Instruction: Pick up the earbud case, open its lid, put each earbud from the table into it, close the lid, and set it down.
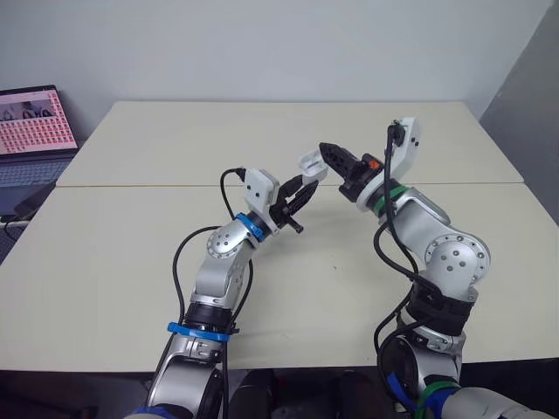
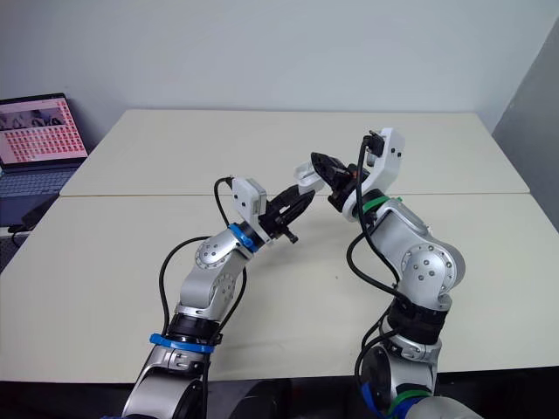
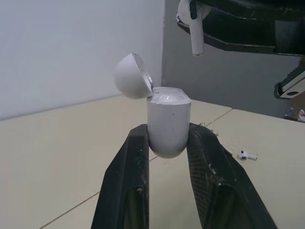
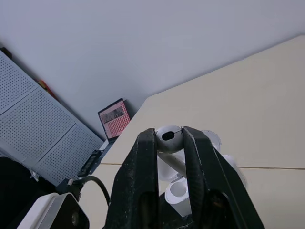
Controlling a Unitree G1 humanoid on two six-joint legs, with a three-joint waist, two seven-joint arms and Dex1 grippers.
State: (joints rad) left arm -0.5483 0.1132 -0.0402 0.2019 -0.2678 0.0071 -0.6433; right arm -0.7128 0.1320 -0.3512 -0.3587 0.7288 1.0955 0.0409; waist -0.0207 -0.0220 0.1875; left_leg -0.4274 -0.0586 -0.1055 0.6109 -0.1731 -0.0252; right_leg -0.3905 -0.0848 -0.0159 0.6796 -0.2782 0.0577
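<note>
Overhead, from the head camera, both arms were raised above the pale bench (image 1: 131, 262) and met over its middle. The left hand (image 1: 306, 185) was clenched on the white earbud case (image 1: 312, 164) and held it up off the bench. The right hand (image 1: 327, 153) reached in from the other side, its fingertips just beside the case. An open laptop (image 1: 35, 122) stood at the far left, off the bench, with its screen lit.

In the left wrist view, the two black fingers (image 3: 126, 181) gripped the rounded lower part of the case from either side, and the case stood upright between them. Its lid (image 3: 132, 76) was swung open and tipped back on its hinge. Above the open case, the right hand held an earbud (image 3: 195, 36) with the stem pointing down, near the opening but apart from it. A second earbud (image 3: 247, 154) lay on the bench beyond the case, well apart from both hands.

In the right wrist view, the right hand's fingers (image 4: 143, 162) were pinched on the rounded head of the earbud. The open case showed just past the fingertips. Farther off were the laptop and a grey perforated panel (image 4: 38, 129).
</note>
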